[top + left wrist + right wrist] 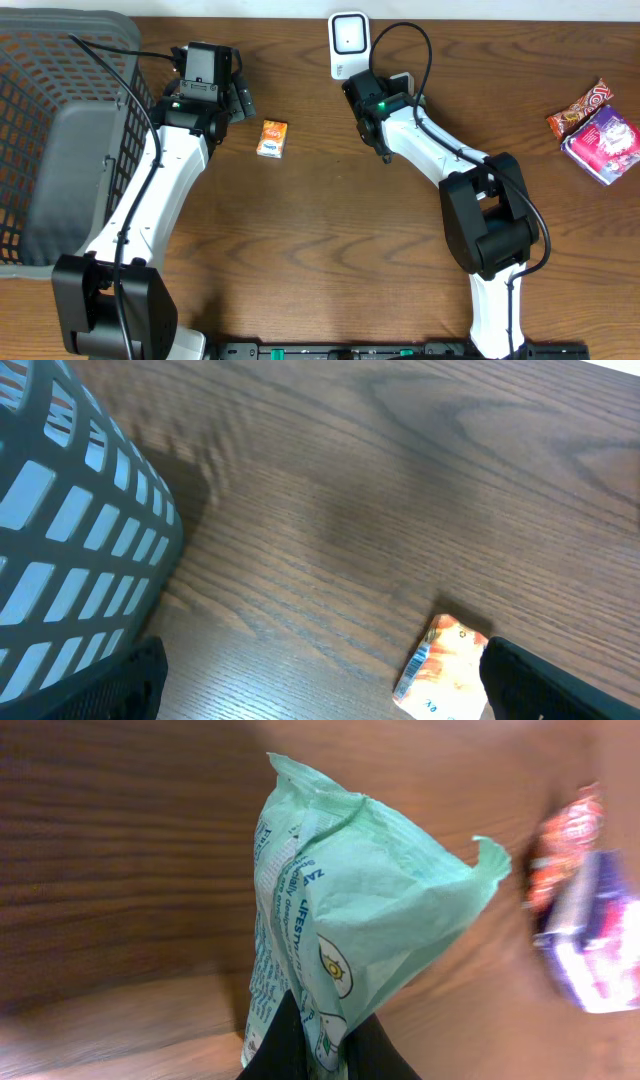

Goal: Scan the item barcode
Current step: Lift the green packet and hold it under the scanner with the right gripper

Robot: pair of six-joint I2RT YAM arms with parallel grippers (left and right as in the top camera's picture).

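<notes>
Here the right gripper is pinched tight on the lower edge of a pale green packet. The packet stands up from between the dark fingers, with its printed face turned to the wrist camera and its crumpled top corner flaring out to one side. From overhead, that arm reaches toward the far edge of the table, its wrist just beside the white barcode scanner. There the packet is mostly hidden under the wrist, so how it faces the scanner cannot be told. The left gripper stands wide with nothing between its fingers. It hangs above bare wood between the grey mesh basket and a small orange box, which lies flat close by one of its fingertips. Well apart, at the table's right end, lie a red snack packet and, just beside it, a purple-and-white one.
</notes>
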